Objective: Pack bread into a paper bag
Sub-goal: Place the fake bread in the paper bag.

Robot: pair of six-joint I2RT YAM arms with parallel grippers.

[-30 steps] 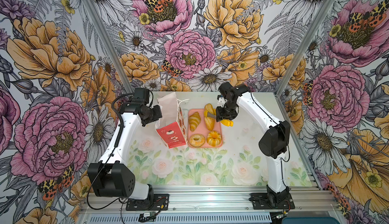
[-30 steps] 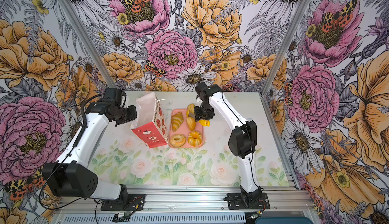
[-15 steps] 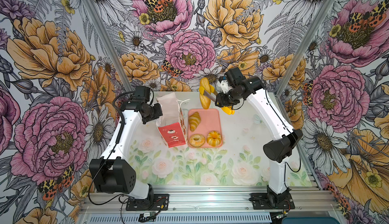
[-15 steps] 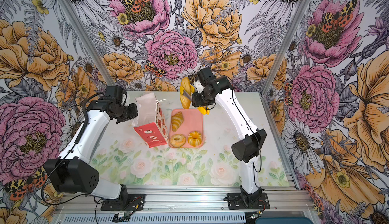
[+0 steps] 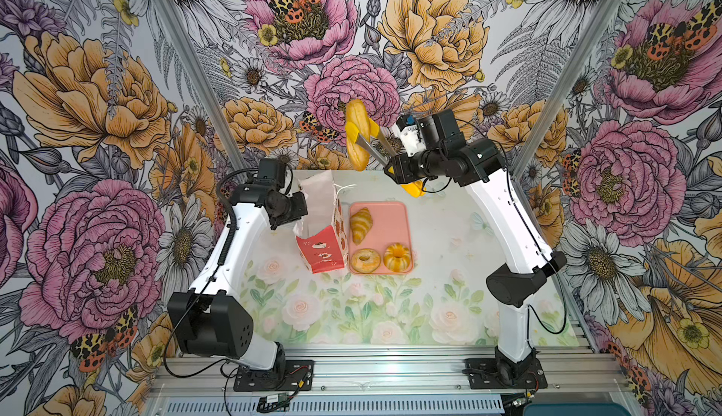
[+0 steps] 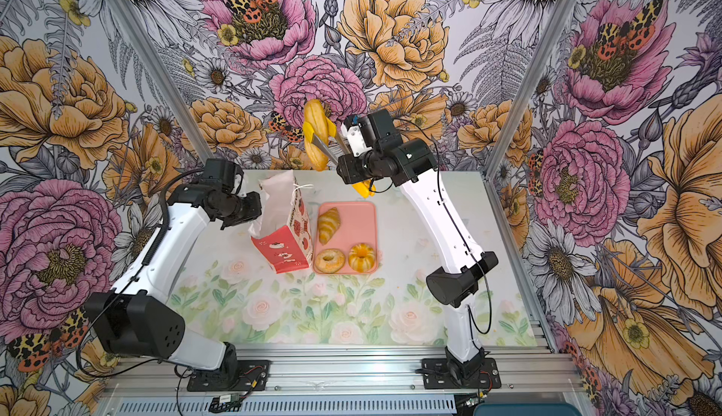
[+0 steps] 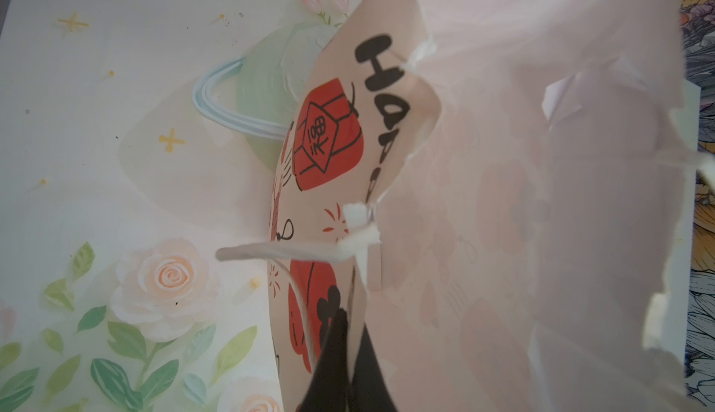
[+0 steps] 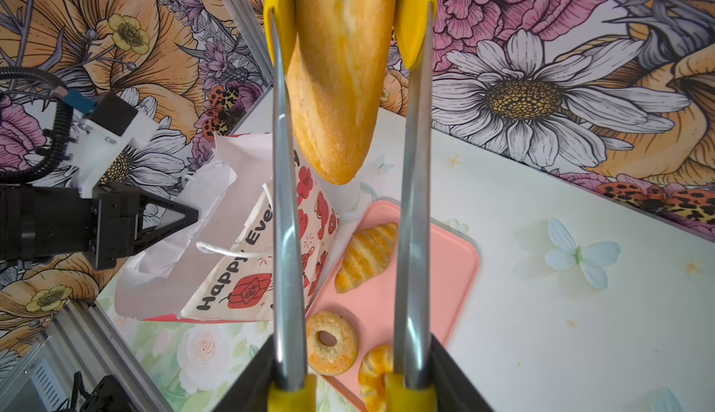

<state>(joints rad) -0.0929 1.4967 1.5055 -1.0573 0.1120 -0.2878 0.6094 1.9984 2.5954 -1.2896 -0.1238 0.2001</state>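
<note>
My right gripper [image 5: 394,168] [image 8: 351,348] is shut on yellow-tipped tongs [image 8: 284,197], whose tips pinch the long oval loaf [image 5: 357,133] [image 6: 316,137] [image 8: 340,81]. The loaf hangs in the air above the table's back edge, behind and to the right of the paper bag. The white and red paper bag [image 5: 324,234] [image 6: 285,230] [image 8: 232,274] stands left of the tray, mouth open. My left gripper [image 5: 302,209] [image 7: 352,325] is shut on the bag's left rim. The croissant [image 5: 360,223], bagel [image 5: 365,260] and fluted bun [image 5: 397,256] lie on the tray.
The pink tray [image 5: 390,219] [image 8: 437,267] lies flat right beside the bag. Floral walls close in the table at the back and both sides. The bag's string handles [image 7: 271,253] hang loose over its printed side.
The right arm has lifted the loaf off the tray with the tongs, up and back toward the rear wall. The left gripper has kept its hold on the bag's rim.
</note>
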